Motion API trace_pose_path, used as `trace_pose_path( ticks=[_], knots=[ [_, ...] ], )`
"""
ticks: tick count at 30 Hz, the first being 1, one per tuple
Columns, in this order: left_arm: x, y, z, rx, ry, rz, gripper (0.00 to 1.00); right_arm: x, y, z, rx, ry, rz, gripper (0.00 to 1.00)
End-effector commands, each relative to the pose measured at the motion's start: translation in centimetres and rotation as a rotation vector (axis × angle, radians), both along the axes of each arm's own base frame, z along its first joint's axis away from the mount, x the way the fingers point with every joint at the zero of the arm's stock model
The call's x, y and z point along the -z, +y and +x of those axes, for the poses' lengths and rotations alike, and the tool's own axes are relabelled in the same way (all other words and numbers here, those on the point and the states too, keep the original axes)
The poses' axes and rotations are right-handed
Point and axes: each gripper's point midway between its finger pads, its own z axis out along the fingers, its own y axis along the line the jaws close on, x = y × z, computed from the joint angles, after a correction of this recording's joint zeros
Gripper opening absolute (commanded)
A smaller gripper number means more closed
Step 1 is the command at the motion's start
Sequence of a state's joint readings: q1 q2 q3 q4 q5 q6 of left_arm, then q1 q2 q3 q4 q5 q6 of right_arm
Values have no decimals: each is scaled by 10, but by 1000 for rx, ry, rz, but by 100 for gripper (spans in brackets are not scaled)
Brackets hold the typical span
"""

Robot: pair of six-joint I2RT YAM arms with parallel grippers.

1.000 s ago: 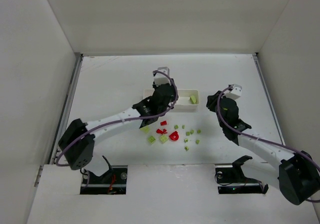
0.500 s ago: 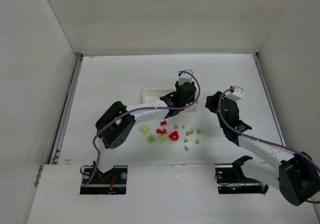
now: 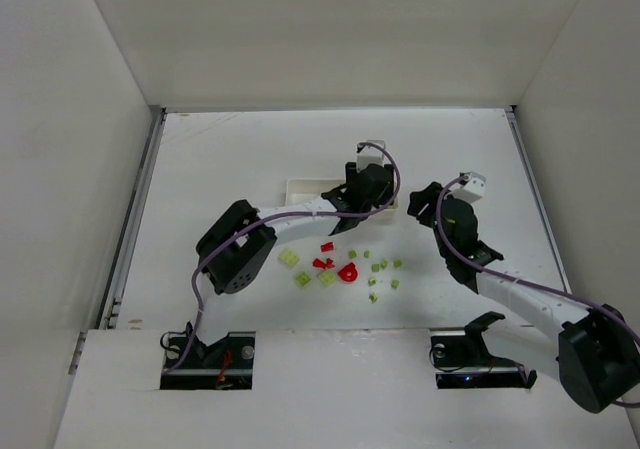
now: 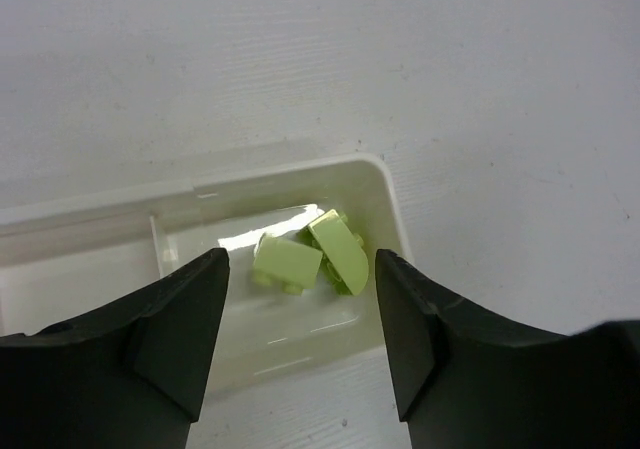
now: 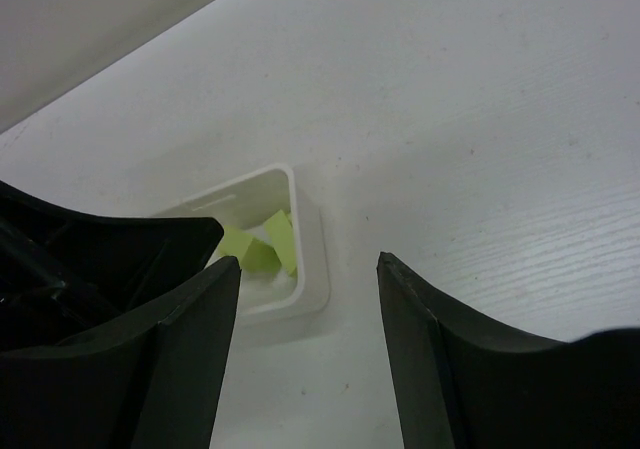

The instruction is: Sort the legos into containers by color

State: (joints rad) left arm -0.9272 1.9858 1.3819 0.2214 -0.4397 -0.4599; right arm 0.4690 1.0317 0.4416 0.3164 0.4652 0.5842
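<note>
Overhead, the white tray (image 3: 300,185) lies about midway across the bench (image 3: 220,149), its long side parallel to the far edge and a little nearer that edge than the near one. The left arm reaches from the near edge to the tray's right end. There the left gripper (image 4: 300,265) hangs above the end compartment, its jaws standing apart with nothing between them. Through that gap the wrist view shows two light green bricks (image 4: 288,265) lying on the compartment floor, side by side and touching, close to the tray's rounded right corner. A thin divider (image 4: 156,249) closes the compartment on its other side. The right gripper (image 5: 310,261) sits just to the right of the tray, toward the right edge of the bench, and it too gapes wide and holds nothing. Its camera looks past its own fingers (image 5: 455,359) at bare bench, the tray's end wall and the same green pieces, with the dark bulk of the left gripper filling the left of that view. Between the tray and the near edge of the bench lie the unsorted pieces. Three red pieces (image 3: 347,272) are bunched in the middle, three larger green bricks (image 3: 303,280) lie to their left, and a scatter of tiny green bricks (image 3: 384,265) lies to their right. None of them touches the tray.
</note>
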Motion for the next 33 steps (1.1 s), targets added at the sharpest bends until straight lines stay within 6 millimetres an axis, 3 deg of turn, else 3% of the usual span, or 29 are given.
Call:
trace_pose_path(
  ticks=[1,5,8,11,13,16,23,26,33],
  knots=[
    [-64,4,5,-2,-91,-106,59,-15,10,4,-13,-46,12,63],
    [-83,27,-4,-9,-104,-129,55,-16,31,-6,-88,-45,1,41],
    [-89,61,-18,-39,-114,-144,47,-19,69,-28,-226,-23,-14,34],
    [-83,103,-40,-73,-108,-157,39,-14,112,-52,-375,18,-30,40],
    [-70,132,-60,-100,-95,-161,38,-5,139,-67,-461,63,-60,52],
    [-47,177,-82,-165,-82,-154,38,13,175,-79,-538,144,-91,62],
    [-6,255,-108,-297,-71,-150,41,61,226,-67,-543,328,-118,64],
    [-4,268,-110,-322,-83,-168,42,75,228,-63,-489,378,-104,63],
    [-1,264,-113,-301,-83,-178,43,100,247,-67,-463,459,-36,64]
  ],
)
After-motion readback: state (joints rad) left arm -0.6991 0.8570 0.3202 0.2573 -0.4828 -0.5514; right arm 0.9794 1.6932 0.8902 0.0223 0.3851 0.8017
